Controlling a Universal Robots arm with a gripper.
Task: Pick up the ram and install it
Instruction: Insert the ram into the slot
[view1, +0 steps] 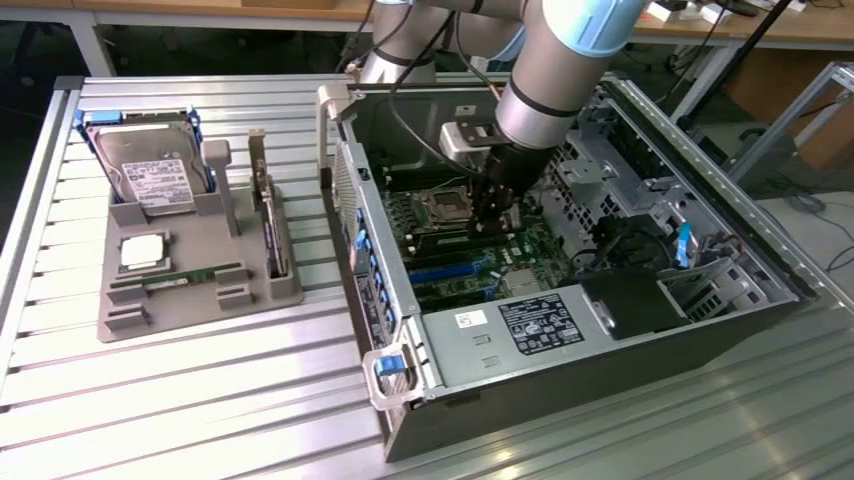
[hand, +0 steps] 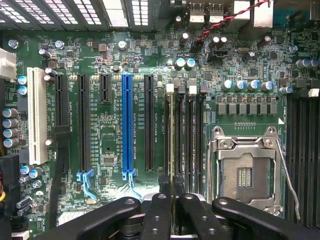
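In the wrist view the ram (hand: 172, 140) shows edge-on as a thin greenish strip between my two black fingers (hand: 159, 210). My gripper (hand: 173, 197) is shut on it. The ram lines up with one of the black memory slots (hand: 187, 135) beside the empty processor socket (hand: 245, 170); whether it sits in the slot I cannot tell. In the exterior view my gripper (view1: 497, 225) reaches straight down into the open computer case (view1: 747, 250), close above the green motherboard (view1: 467, 255).
On the exterior view's left stands a grey tray (view1: 200, 300) holding a hard drive (view1: 154, 175), a square silver chip (view1: 143, 252), a green stick (view1: 187, 278) and an upright card (view1: 271, 225). Case walls and drive cages (view1: 627, 240) surround my arm. A blue slot (hand: 128, 125) stands among the expansion slots.
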